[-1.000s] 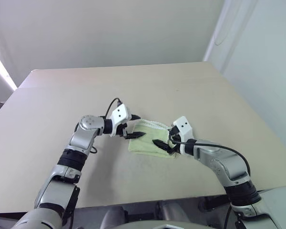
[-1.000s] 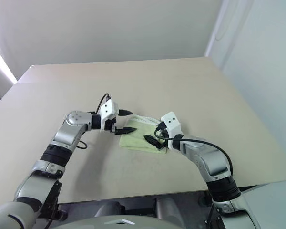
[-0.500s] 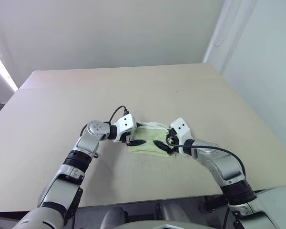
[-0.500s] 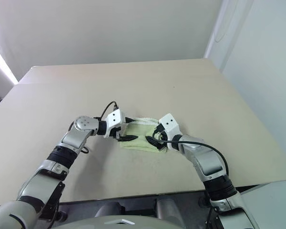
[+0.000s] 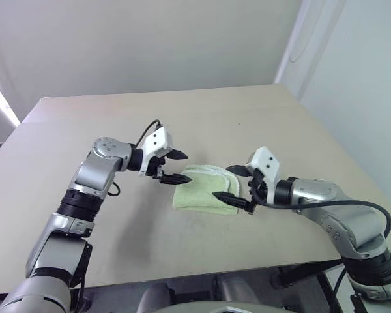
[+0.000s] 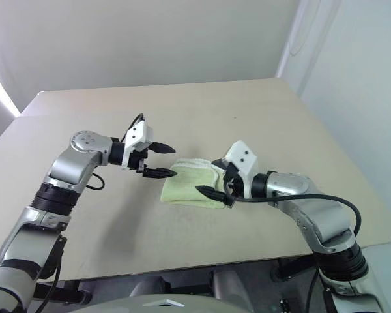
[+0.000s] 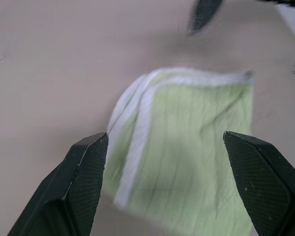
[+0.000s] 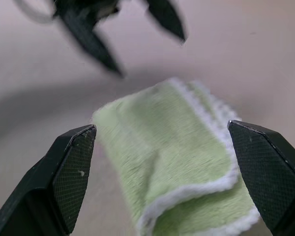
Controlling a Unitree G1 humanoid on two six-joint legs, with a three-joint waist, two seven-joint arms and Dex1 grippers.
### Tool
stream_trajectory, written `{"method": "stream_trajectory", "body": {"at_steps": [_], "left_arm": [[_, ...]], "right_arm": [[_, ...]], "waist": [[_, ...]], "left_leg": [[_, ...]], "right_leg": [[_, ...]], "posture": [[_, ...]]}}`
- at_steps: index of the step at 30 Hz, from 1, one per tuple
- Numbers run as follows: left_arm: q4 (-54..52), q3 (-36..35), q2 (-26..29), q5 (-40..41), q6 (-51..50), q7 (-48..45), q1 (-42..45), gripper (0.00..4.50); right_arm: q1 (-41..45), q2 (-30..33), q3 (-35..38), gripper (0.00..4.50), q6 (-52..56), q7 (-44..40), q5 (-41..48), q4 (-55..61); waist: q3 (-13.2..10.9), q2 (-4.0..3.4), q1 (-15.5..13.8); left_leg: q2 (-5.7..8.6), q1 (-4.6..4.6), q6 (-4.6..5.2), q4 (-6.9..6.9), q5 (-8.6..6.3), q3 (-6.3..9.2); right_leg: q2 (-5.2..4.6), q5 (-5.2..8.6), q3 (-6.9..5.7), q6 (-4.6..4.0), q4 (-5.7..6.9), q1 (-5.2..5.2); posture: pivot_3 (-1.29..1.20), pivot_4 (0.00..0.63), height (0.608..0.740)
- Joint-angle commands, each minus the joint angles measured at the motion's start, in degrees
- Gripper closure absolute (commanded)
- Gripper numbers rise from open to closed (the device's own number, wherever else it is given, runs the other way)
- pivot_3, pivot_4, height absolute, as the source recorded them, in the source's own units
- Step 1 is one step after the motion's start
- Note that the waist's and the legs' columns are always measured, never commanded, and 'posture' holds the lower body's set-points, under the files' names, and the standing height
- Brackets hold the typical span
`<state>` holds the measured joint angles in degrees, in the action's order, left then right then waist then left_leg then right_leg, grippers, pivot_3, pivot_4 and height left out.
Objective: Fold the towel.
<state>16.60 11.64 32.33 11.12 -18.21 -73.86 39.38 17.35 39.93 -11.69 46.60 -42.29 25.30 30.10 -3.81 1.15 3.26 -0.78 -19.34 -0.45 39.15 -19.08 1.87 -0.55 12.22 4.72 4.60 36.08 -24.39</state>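
Folded light green towel (image 5: 201,190) lies flat on table (image 5: 247,124).

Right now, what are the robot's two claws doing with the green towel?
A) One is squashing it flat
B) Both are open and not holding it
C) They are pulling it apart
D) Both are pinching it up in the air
B: the left claw and right claw both stand open above the table, while the towel lies folded between them, untouched.

Head stereo down over table (image 5: 260,117); wrist cams close on towel (image 7: 187,147).
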Motion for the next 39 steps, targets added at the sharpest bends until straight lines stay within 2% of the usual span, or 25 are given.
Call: {"method": "stream_trajectory", "body": {"at_steps": [1, 5, 8, 13, 16, 22, 28, 35, 39], "left_arm": [[3.79, -3.07, 2.03, -0.9, 4.42, 1.54, 2.03, 0.56], [6.04, -3.55, 2.66, -1.04, 7.21, 2.19, 0.76, 0.56], [7.02, -3.39, 1.96, -1.3, 8.94, 3.15, 0.02, 0.56], [6.7, -3.11, 1.12, -1.13, 10.01, 3.53, -1.23, 0.56], [7.4, -3.02, 1.15, -1.65, 10.73, 3.7, -1.33, 0.56], [10.63, -2.94, 1.09, -2.28, 12.01, 3.77, 0.06, 0.56], [13.36, -2.66, 0.61, -2.72, 13.48, 3.68, 1.48, 0.56], [14.63, -2.19, 0.01, -4.24, 15.37, 4.39, 2.25, 0.56], [14.43, -2.63, -0.01, -4.0, 14.69, 3.87, 2.2, 0.56]], "right_arm": [[2.06, 1.87, -7.08, 0.0, -6.86, -3.83, -6.64, -0.8], [3.14, 3.8, -14.08, 0.0, -13.27, -6.79, -14.79, -5.58], [4.99, 1.56, -14.89, 0.0, -14.55, -6.86, -16.57, -8.68], [7.63, -1.35, -17.99, 0.0, -18.01, -4.25, -24.63, -15.93], [8.51, -3.04, -18.22, 0.0, -18.04, -2.95, -27.7, -18.98], [6.3, -2.19, -18.03, 0.0, -18.19, -6.31, -28.17, -14.93], [5.57, -3.12, -18.5, 0.0, -18.6, -6.08, -30.66, -15.45], [8.61, -7.6, -18.18, 0.0, -20.75, 2.05, -37.94, -24.17], [9.06, -7.91, -17.83, 0.0, -21.38, 1.3, -38.72, -25.0]], "waist": [[-0.01, 0.02, 0.1], [-0.02, 0.03, -0.18], [-0.03, 0.05, -0.72], [-0.02, 0.06, -0.73], [-0.02, 0.06, -0.72], [-0.02, 0.05, -0.71], [-0.01, 0.06, -0.71], [0.01, 0.1, -0.48], [0.02, 0.09, -0.61]], "left_leg": [[0.0, -0.02, 0.0, 0.0, 0.0, 0.01], [0.01, -0.11, 0.0, -0.05, 0.0, -0.01], [0.03, -0.14, 0.0, -0.03, 0.0, -0.05], [0.02, -0.08, 0.0, -0.01, 0.0, -0.03], [0.02, -0.09, 0.0, 0.0, 0.0, -0.03], [0.02, -0.08, 0.0, 0.0, 0.0, -0.02], [0.03, -0.08, 0.0, 0.01, 0.0, -0.02], [0.02, -0.02, -0.01, 0.02, 0.01, -0.02], [0.02, 0.05, -0.15, 0.06, 0.09, 0.0]], "right_leg": [[0.0, 0.0, -0.01, 0.0, -0.02, -0.02], [-0.02, 0.01, -0.01, 0.01, -0.09, -0.05], [-0.06, 0.0, 0.01, 0.02, -0.14, -0.05], [-0.02, 0.0, 0.0, 0.01, -0.03, -0.05], [-0.02, -0.01, 0.01, 0.0, 0.0, -0.06], [-0.02, -0.01, 0.01, 0.0, 0.0, -0.06], [-0.02, -0.01, 0.0, 0.0, 0.01, -0.05], [0.01, -0.06, 0.01, -0.06, 0.06, -0.03], [0.01, -0.12, 0.01, -0.1, 0.11, 0.04]], "posture": [[0.0, 0.0, 0.712], [0.0, 0.0, 0.712], [0.0, 0.0, 0.712], [0.0, 0.0, 0.712], [0.0, 0.0, 0.712], [0.0, 0.0, 0.712], [0.0, 0.0, 0.712], [0.0, 0.0, 0.712], [0.0, 0.0, 0.712]]}}
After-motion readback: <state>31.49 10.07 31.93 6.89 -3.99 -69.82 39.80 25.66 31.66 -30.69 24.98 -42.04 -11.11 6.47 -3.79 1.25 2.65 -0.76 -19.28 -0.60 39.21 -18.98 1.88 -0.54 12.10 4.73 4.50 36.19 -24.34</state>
